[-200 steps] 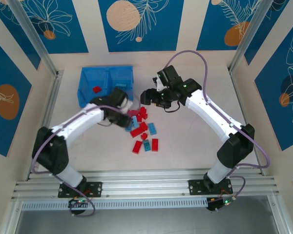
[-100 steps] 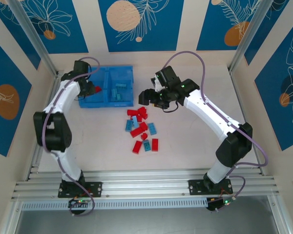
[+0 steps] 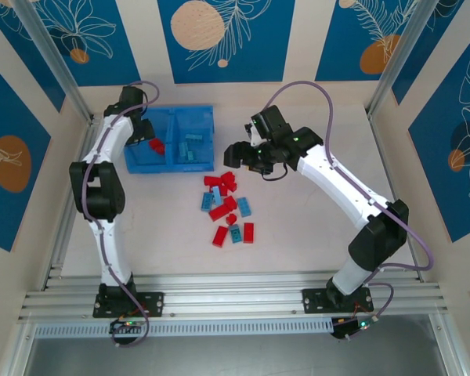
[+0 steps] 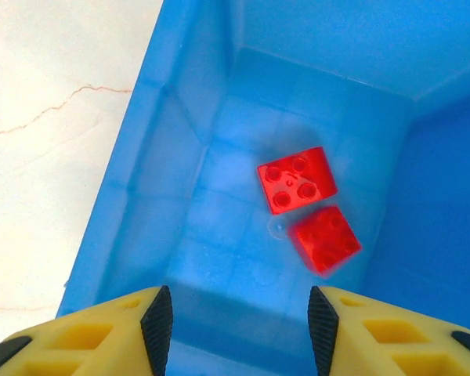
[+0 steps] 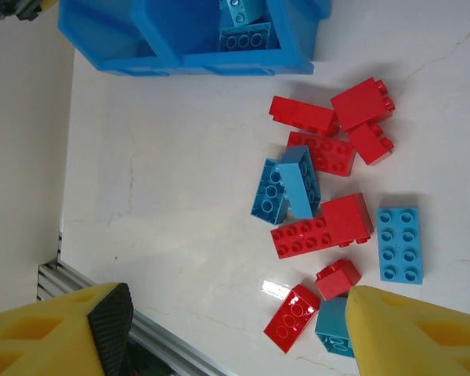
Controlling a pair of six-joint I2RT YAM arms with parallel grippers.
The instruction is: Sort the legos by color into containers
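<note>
Now left gripper (image 4: 235, 325) has opened over the tray (image 4: 133, 196).

**Desk and what lies on it**

Pale, faintly veined desk (image 3: 313, 227). Blue tray (image 3: 196, 167) sits flat toward the far left. Loose red and light-blue bricks (image 3: 222, 210) are scattered mid-desk, near the tray's front right corner, several touching or overlapping.
</note>
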